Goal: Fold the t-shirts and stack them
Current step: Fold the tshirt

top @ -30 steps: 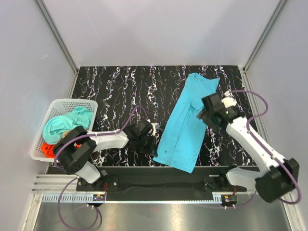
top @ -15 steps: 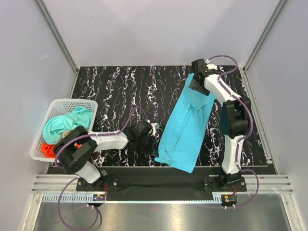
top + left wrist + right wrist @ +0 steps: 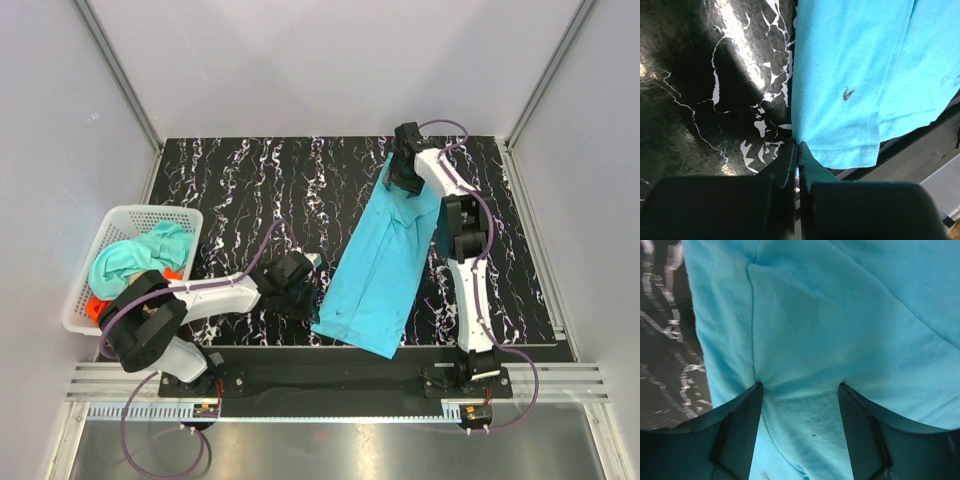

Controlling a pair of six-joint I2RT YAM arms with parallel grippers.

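A bright cyan t-shirt (image 3: 380, 265), folded into a long strip, lies slanted on the black marbled table (image 3: 250, 190). My left gripper (image 3: 312, 303) is at the strip's near left corner. In the left wrist view its jaws (image 3: 798, 146) are shut on the hemmed corner of the cyan t-shirt (image 3: 860, 75). My right gripper (image 3: 403, 180) is over the strip's far end. Seen from the right wrist, it (image 3: 800, 387) stands open, both fingertips (image 3: 756, 390) pressed into the cyan t-shirt (image 3: 805, 315), with cloth bunched between them.
A white lattice basket (image 3: 120, 222) sits at the table's left edge, holding a mint-teal t-shirt (image 3: 140, 255) and an orange-red one (image 3: 100, 311). The near end of the cyan strip reaches the table's front edge (image 3: 300, 347). Grey walls enclose the table.
My right arm swung from beside the strip's middle to its far end and set its open fingers down on the cloth. The strip's near end slid slightly left with my left gripper.
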